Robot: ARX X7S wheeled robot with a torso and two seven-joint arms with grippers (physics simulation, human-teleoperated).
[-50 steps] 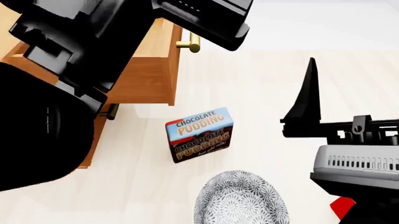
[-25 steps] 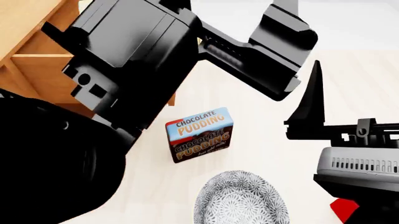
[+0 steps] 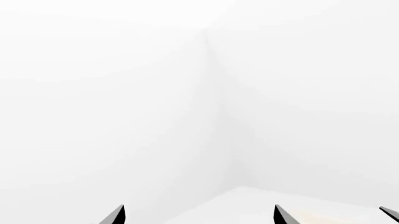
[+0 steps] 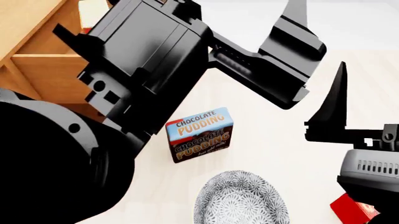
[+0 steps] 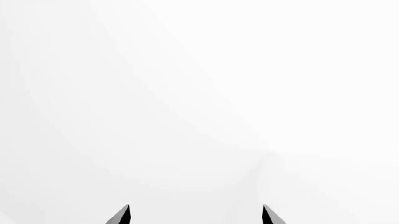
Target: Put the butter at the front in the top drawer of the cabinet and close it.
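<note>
On the pale tabletop (image 4: 268, 140) the left gripper (image 3: 196, 215), fingertips apart and empty, has swung out from the top drawer (image 4: 46, 74), which is still open. The right gripper (image 5: 194, 215) hangs parted too (butter partly visible beside it; also a chocolate pudding box (image 4: 199, 134)).

Left arm (image 4: 149, 60): glossy black, boxy. Right gripper (image 4: 333, 100): black pointed fingers, grey vented housing.

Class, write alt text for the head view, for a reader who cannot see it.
The robot's black left arm fills the view's upper left, hiding part of a light-brown wooden cabinet. On the pale tabletop below, a chocolate pudding box stands beside a patterned bowl.
</note>
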